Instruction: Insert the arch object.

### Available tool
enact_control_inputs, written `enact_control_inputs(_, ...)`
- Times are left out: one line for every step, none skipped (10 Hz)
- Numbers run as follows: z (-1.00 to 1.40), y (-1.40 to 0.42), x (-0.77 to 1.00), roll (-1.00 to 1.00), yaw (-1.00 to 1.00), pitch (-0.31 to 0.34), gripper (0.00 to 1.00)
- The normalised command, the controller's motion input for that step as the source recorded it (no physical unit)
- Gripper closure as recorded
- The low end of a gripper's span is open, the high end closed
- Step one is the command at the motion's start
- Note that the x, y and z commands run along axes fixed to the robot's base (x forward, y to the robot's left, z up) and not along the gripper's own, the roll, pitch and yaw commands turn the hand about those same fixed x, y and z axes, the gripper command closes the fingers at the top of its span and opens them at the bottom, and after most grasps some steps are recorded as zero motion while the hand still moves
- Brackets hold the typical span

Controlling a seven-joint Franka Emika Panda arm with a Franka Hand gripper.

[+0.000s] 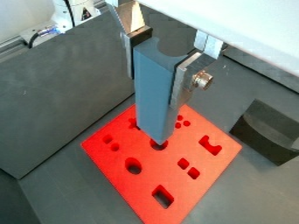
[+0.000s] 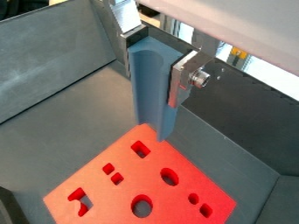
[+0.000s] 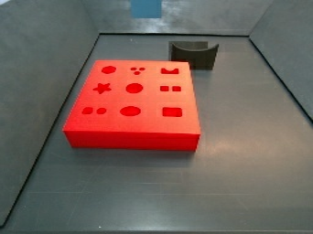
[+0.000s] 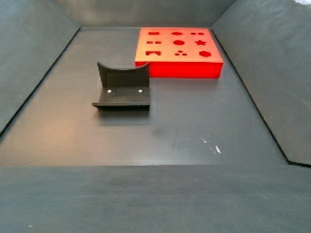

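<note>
My gripper (image 1: 153,87) is shut on a tall blue-grey piece (image 1: 158,109) with a semicircular groove down one face; I take this to be the arch object. It hangs upright between the silver fingers in both wrist views (image 2: 149,109). Its lower end is above the red board (image 1: 222,159), which has several shaped holes. In a side view only the piece's lower end (image 3: 146,7) shows, high beyond the board's far edge (image 3: 132,139). The board has an arch-shaped hole (image 3: 171,69). I see no separate small dark block.
The dark fixture (image 3: 193,53) stands on the floor just beyond the board's far right corner; it also shows in a wrist view (image 1: 271,131) and in a side view (image 4: 122,86). Grey walls enclose the floor on all sides.
</note>
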Motion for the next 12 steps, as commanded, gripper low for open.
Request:
enact_control_inputs(-0.02,0.04,0.0,0.0,0.0,0.0,1.0)
enact_control_inputs(-0.32,0.31,0.05,0.09,0.0,0.0,1.0)
enact_control_inputs(-0.47,0.72,0.02,0.08,-0.01,-0.011,1.0)
enact_control_inputs(-0.57,0.79,0.05,0.14,0.0,-0.011,1.0)
enact_control_inputs(-0.67,0.71,0.05,0.24,0.0,-0.017,1.0)
enact_control_inputs(-0.75,0.69,0.09,0.26,0.09,-0.027,1.0)
enact_control_inputs(-0.73,0.47,0.17,0.23,0.26,-0.041,1.0)
enact_control_inputs(-0.73,0.22,0.36,0.19,0.32,-0.091,1.0)
enact_control_inputs(-0.68,0.15,0.54,0.14,0.19,-0.104,1.0)
enact_control_inputs(-0.65,0.14,0.61,0.1,0.15,-0.121,1.0)
enact_control_inputs(-0.56,0.14,0.71,0.14,0.05,-0.121,1.0)
enact_control_inputs(-0.69,0.12,0.79,0.19,0.0,-0.089,1.0)
